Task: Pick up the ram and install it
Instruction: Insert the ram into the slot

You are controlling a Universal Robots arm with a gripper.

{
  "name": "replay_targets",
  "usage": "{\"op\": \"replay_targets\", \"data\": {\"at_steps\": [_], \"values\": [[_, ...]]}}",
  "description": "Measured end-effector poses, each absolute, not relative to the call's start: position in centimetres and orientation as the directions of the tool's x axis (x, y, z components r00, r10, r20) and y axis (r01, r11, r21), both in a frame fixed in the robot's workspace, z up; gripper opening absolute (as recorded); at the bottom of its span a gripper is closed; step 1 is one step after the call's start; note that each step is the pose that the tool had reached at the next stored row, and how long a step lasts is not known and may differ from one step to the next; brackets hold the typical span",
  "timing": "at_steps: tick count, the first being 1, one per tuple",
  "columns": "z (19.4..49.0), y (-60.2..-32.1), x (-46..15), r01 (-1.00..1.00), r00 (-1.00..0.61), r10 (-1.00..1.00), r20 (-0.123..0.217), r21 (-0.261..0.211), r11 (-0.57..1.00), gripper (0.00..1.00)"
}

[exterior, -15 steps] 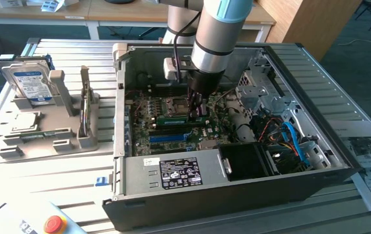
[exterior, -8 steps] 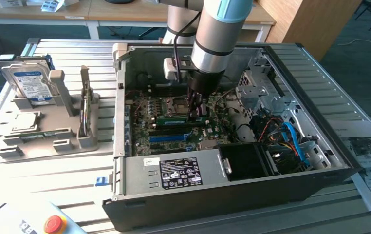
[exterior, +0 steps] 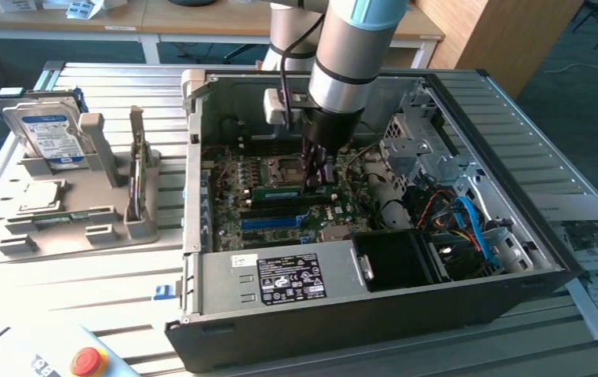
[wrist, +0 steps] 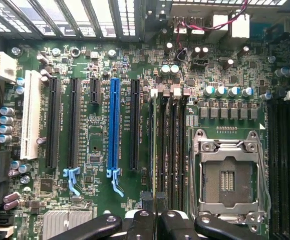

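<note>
Basically the end effector (exterior: 315, 179) is deep inside the open case (exterior: 383, 314), jaws narrow and pinched on the ram (exterior: 278, 191). The ram is held on edge, long side in line with the memory slots (wrist: 172, 150), most likely so its contact edge can meet a slot squarely. It sits low over the board (wrist: 94, 150), just beside the socket (wrist: 230, 175). I cannot tell whether it is seated or only touching the slot. The arm comes in from straight above, which keeps it off the case walls and the cables (exterior: 467, 220).

The case lies on its side on the table (exterior: 89, 78) with the open face up, so everything is reachable from the top. It holds the board, the blue slot (wrist: 114, 125), the PSU (exterior: 278, 279) along the near wall, and the drive cage (exterior: 424, 149) at the exterior view's right.

The grey fixture (exterior: 79, 228) sits outside the case at the exterior view's left. It holds the hard drive (exterior: 50, 135) upright in a cradle, well apart from the ram. Papers (exterior: 592, 251) lie at the exterior view's right.
</note>
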State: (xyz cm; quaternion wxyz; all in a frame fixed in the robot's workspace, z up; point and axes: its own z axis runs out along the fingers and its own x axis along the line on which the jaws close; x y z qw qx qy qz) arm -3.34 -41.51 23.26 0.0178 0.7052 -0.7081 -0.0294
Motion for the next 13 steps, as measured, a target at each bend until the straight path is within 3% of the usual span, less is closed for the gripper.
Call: {"op": "replay_targets", "data": {"at_steps": [13], "values": [[23.56, -41.52, -3.35, -0.998, -0.005, -1.000, -0.016, 0.067, 0.004, 0.12]]}}
